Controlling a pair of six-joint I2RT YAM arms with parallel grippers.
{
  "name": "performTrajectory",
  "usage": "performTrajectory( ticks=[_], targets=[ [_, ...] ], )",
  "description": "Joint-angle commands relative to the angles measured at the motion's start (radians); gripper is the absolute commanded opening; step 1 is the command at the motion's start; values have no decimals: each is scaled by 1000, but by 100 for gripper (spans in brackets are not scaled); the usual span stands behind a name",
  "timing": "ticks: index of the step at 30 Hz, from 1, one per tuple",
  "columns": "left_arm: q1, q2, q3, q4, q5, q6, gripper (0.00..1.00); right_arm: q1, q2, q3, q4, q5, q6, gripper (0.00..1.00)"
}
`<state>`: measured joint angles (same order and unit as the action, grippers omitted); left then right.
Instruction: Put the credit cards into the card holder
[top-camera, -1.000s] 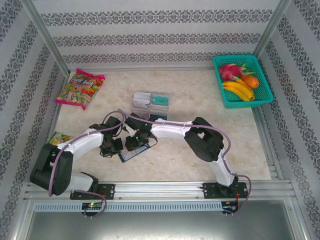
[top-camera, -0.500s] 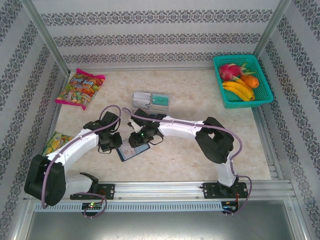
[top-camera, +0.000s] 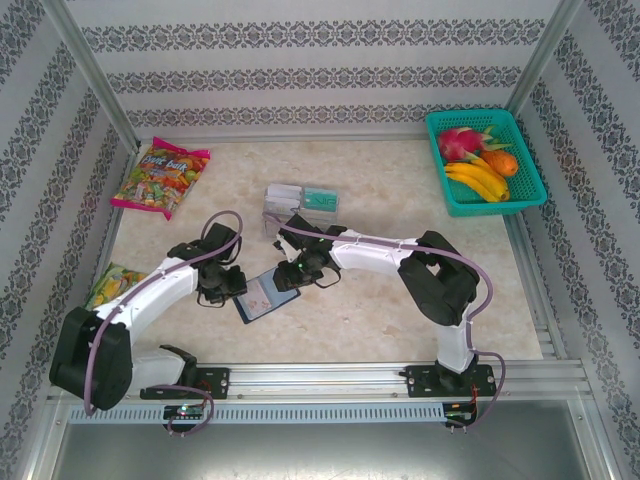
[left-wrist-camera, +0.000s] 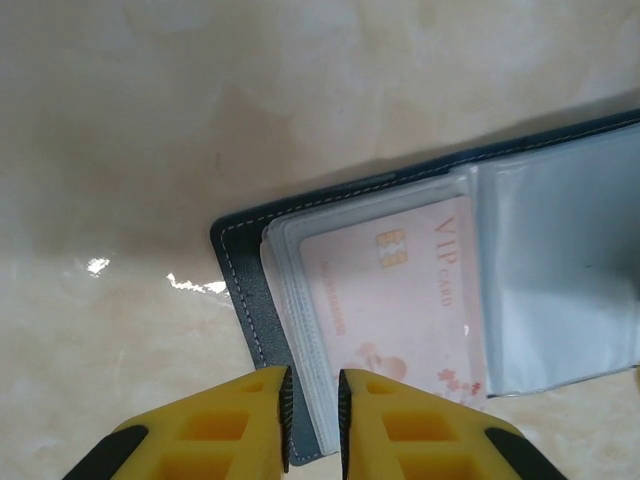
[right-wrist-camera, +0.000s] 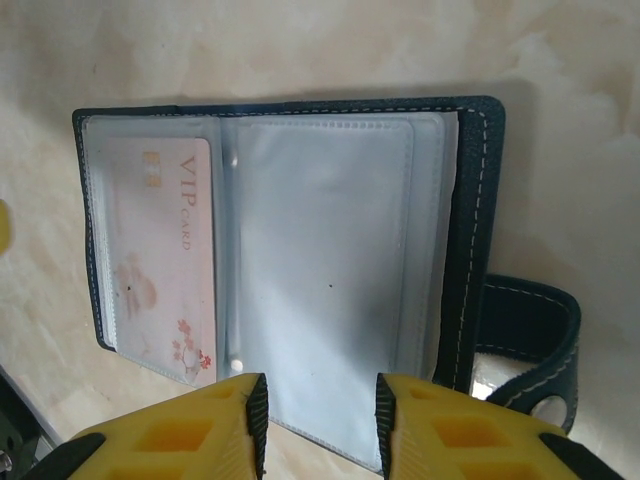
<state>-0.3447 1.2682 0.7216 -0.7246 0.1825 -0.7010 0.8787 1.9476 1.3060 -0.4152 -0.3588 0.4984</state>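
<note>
From above, we see the card holder (top-camera: 262, 296) lying open and flat on the table (top-camera: 400, 210), between the left tool (top-camera: 228, 283) and the right tool (top-camera: 293, 272), which flank it so that each can reach one cover. Beyond the right tool, further from the arm bases, the clear tray (top-camera: 288, 203) holds the remaining credit cards (top-camera: 320, 197), so we judge the task only partly done. In the left wrist view the left tool (left-wrist-camera: 313, 385) has its fingers only narrowly parted, hanging over the near corner of the card holder (left-wrist-camera: 245, 270). We see nothing pinched between them, though we cannot tell whether they touch the cover. Just ahead of this tool a pink card (left-wrist-camera: 390, 290) sits inside a clear sleeve, tucked well in from the stitched edge, which is why it should stay put with the holder left open. In the right wrist view the right tool (right-wrist-camera: 322, 395) is spread wider, gripping nothing, above the lower edge of the card holder (right-wrist-camera: 470, 230). Straight ahead of it lies an empty sleeve (right-wrist-camera: 320, 250), with the pink card (right-wrist-camera: 165, 250) off to its left and the tab (right-wrist-camera: 525, 330) splayed out to its right, so the holder can lie flat. We judge that open pocket is the likely home for the next card from the tray.
</note>
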Motion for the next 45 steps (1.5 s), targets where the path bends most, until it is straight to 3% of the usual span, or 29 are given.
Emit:
performTrajectory(
  ticks=[1, 11, 45],
  targets=[
    [6, 33, -35, 51, 21, -15, 23, -6, 16, -4, -6, 24, 8, 36],
    [6, 73, -68, 92, 19, -10, 22, -3, 31, 4, -46, 90, 9, 37],
    [6, 80, -60, 93, 21, -8, 21, 62, 24, 114, -108, 80, -10, 37]
  ],
)
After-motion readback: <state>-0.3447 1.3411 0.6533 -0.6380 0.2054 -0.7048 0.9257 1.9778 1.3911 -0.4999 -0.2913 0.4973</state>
